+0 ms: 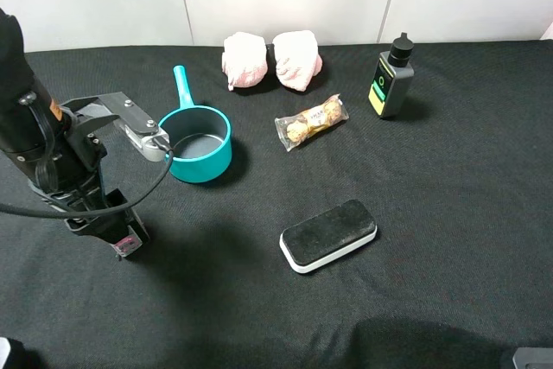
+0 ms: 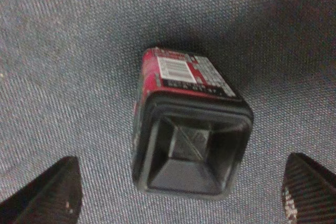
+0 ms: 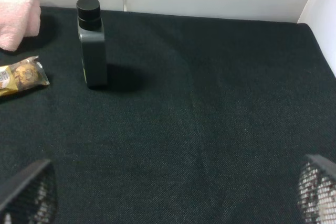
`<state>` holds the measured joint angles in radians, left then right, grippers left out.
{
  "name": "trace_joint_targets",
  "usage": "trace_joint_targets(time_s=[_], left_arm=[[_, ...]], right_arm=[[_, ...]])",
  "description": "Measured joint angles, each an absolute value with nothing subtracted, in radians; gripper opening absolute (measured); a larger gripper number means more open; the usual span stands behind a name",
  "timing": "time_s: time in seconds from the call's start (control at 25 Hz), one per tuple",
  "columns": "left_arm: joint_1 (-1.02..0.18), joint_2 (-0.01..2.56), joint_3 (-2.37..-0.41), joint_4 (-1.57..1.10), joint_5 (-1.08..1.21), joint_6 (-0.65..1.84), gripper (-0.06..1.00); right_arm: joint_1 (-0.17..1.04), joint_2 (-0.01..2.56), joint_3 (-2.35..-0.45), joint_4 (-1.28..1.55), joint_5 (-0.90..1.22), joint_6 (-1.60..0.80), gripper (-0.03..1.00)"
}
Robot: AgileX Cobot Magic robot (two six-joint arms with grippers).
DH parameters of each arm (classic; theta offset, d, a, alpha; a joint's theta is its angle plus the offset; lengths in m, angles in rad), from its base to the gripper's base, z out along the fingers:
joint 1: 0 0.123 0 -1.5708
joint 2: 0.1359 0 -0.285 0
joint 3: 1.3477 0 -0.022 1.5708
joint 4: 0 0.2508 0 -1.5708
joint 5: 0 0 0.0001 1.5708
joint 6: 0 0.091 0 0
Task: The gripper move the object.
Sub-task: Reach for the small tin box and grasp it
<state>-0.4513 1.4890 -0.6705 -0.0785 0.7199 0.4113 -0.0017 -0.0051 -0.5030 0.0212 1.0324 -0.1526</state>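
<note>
Left end effector (image 2: 178,195), wide open and empty, sits directly over the upright box (image 2: 191,145); jaws straddle it without contact.

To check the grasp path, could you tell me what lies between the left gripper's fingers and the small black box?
Nothing but bare cloth on either side, as the left wrist view shows; the left gripper straddles the box.

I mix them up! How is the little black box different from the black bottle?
The box is short, red-sided, square-topped; the bottle is taller, with a green-yellow label. The left gripper hangs over the box; the bottle stands alone. Both are black.
</note>
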Motion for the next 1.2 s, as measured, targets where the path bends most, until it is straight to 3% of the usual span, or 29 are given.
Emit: trace_joint_targets(time_s=[1.2], left_arm=[[-0.533,1.662,-0.724,-0.067,0.703,0.419,0.76]], right_arm=[[-0.002,-0.005,-0.503,0.021,1.032,-0.153,0.69]])
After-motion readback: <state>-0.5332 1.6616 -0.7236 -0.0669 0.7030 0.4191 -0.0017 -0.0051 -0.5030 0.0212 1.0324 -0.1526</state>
